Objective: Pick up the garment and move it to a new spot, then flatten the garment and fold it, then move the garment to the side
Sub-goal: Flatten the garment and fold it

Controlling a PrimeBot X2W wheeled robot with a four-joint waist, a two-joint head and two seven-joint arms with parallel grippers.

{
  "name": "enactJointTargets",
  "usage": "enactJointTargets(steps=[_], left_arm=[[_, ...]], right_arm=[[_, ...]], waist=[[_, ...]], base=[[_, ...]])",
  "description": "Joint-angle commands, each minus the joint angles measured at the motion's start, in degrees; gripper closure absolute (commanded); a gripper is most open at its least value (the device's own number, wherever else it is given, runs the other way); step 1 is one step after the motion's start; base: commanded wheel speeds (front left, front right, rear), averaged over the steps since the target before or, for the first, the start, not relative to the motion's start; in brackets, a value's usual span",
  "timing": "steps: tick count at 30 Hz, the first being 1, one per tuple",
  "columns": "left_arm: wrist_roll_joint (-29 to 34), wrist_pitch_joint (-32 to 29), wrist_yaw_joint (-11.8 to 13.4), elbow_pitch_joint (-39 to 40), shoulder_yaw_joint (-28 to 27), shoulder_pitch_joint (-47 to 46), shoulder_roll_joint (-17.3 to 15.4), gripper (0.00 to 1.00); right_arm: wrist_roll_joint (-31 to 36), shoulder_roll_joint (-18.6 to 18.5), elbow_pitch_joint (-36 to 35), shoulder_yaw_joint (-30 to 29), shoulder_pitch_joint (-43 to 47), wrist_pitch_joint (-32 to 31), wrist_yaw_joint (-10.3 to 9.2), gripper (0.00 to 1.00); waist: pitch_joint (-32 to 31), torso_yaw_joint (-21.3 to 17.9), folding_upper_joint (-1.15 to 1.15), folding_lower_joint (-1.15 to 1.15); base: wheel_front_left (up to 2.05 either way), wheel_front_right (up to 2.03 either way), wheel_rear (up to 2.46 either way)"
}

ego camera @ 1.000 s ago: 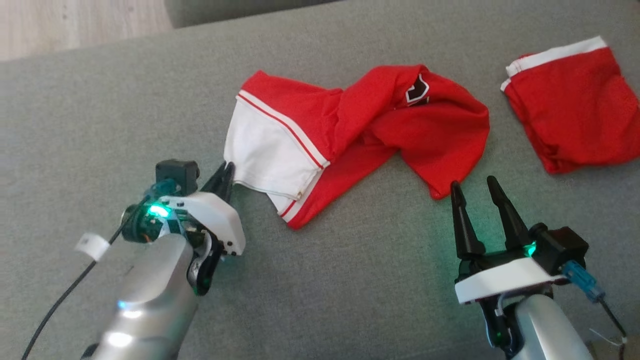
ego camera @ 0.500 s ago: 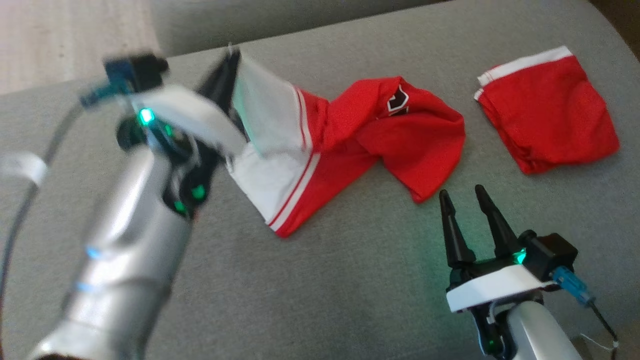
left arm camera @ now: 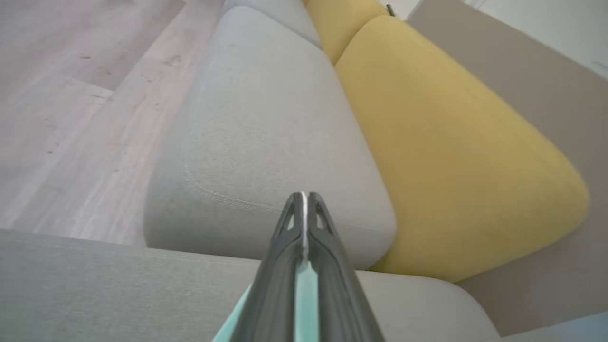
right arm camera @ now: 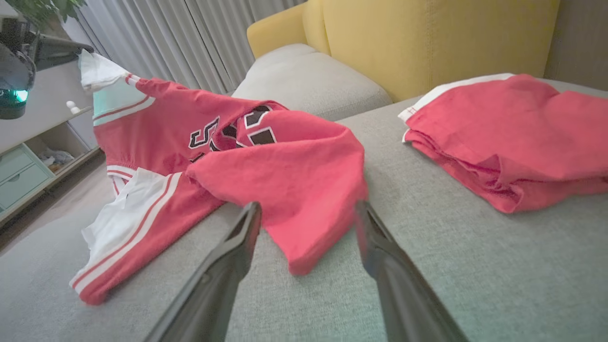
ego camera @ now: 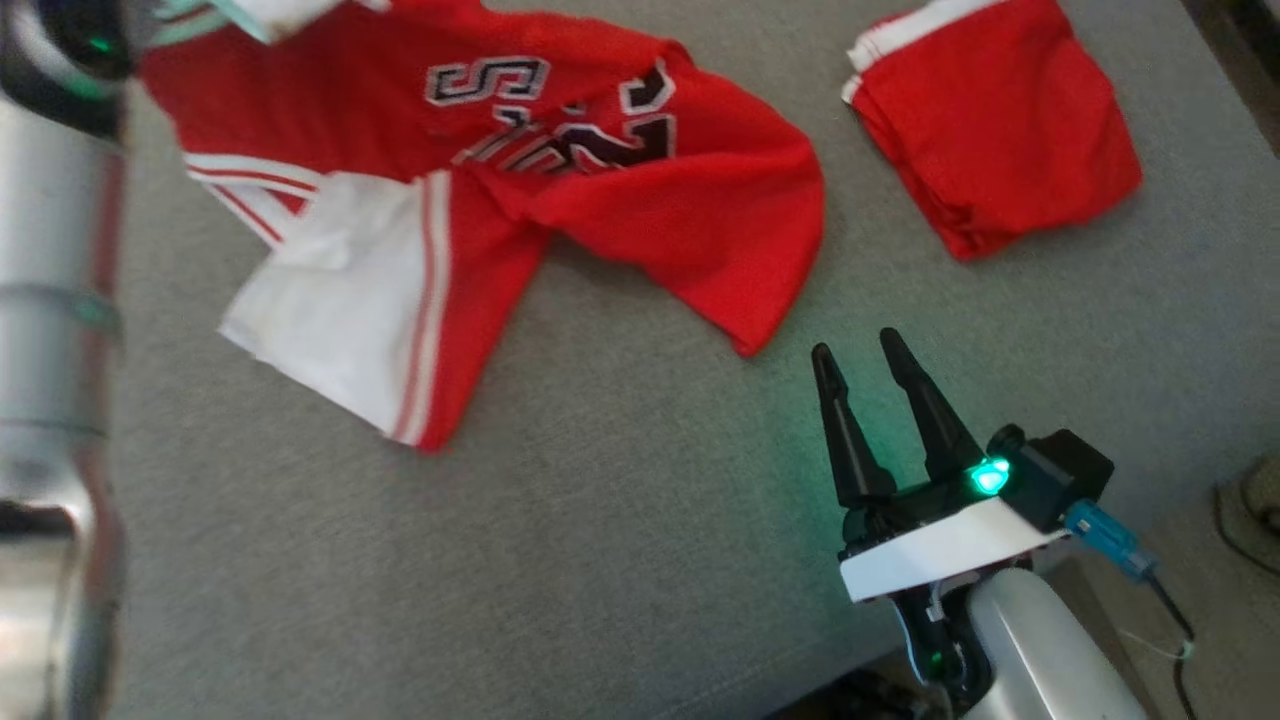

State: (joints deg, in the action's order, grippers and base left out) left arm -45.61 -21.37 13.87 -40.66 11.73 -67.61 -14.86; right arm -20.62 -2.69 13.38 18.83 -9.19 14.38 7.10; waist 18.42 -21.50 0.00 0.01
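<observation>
The garment (ego camera: 620, 190) is a red jersey with black-and-white lettering and a white side panel (ego camera: 330, 300). It hangs half lifted over the grey cushion surface (ego camera: 600, 560), its lower parts still resting there. My left gripper (left arm camera: 304, 194) is shut on a thin white edge of the garment, held high at the far left above my silver forearm (ego camera: 50, 350). In the right wrist view that held corner (right arm camera: 97, 71) rises at the upper left. My right gripper (ego camera: 855, 343) stands open and empty just short of the garment's near red flap (right arm camera: 304, 223).
A second red garment (ego camera: 1000, 130), folded, with a white band, lies at the far right. The surface's edge runs at the lower right (ego camera: 1150, 500). Beyond are a pale grey cushion (left arm camera: 266, 133), yellow sofa cushions (left arm camera: 451, 142), wooden floor (left arm camera: 71, 95) and a shelf with drawers (right arm camera: 23, 166).
My left gripper has lifted the garment's white corner up and away, so the jersey has opened and its lettering shows. The head camera has shifted. The right gripper stays open in place.
</observation>
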Motion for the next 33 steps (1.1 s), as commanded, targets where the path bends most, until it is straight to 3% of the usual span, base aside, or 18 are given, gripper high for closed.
enactJointTargets(steps=[1,2,3,7,11,17,23,30,33], left_arm=[[1.4,1.2,1.7,-0.7,-1.2,-3.9,-3.7,0.32],[1.4,1.2,1.7,-0.7,-1.2,-3.9,-3.7,0.32],[2.5,2.8,3.6,-4.2,-1.5,-5.9,-4.5,0.0],[2.1,7.7,6.1,-9.4,-4.1,-9.3,-5.0,0.0],[1.6,11.3,5.6,-12.1,-5.3,-10.7,-4.8,0.0],[2.4,15.6,0.3,-16.1,-3.7,-11.9,-4.0,0.0],[4.5,19.2,-7.6,-18.2,0.7,-9.8,-1.4,0.0],[7.0,25.5,-17.2,-16.9,6.1,-1.0,1.8,0.0],[9.4,28.7,-19.0,-15.0,9.4,4.7,1.7,0.0]], right_arm=[[-0.7,-0.2,-2.2,1.7,-1.7,0.6,0.39,0.0],[-0.7,-0.2,-2.2,1.7,-1.7,0.6,0.39,0.0],[-1.1,-0.2,-2.5,2.2,-1.9,0.6,0.39,0.0],[-1.4,-0.2,-2.9,2.8,-2.2,0.6,0.39,0.0],[-1.3,-0.2,-3.0,2.8,-2.3,0.6,0.39,0.0],[-0.1,-0.2,-2.4,1.7,-2.5,0.6,0.39,0.0],[1.5,-0.2,-2.0,-1.4,-2.7,0.6,0.39,0.0],[5.7,-0.2,-0.7,-6.9,-1.4,0.6,0.39,0.0],[7.2,-0.2,-0.6,-8.9,-0.5,0.6,0.39,0.0]], waist=[[2.8,-2.8,0.0,-0.01],[2.8,-2.8,0.0,-0.01],[3.7,-3.5,0.0,-0.01],[4.7,-4.1,0.0,-0.01],[4.9,-3.9,0.0,-0.01],[4.1,-1.6,0.0,-0.01],[0.8,3.0,0.0,-0.01],[-5.2,10.6,0.0,-0.01],[-7.5,13.8,0.0,-0.01]], base=[[0.0,0.0,0.0],[0.0,0.0,0.0],[0.0,0.0,0.0],[0.0,0.0,0.0],[0.0,0.0,0.0],[0.0,0.0,0.0],[0.0,0.0,0.0],[0.0,0.0,0.0],[0.0,0.0,0.0]])
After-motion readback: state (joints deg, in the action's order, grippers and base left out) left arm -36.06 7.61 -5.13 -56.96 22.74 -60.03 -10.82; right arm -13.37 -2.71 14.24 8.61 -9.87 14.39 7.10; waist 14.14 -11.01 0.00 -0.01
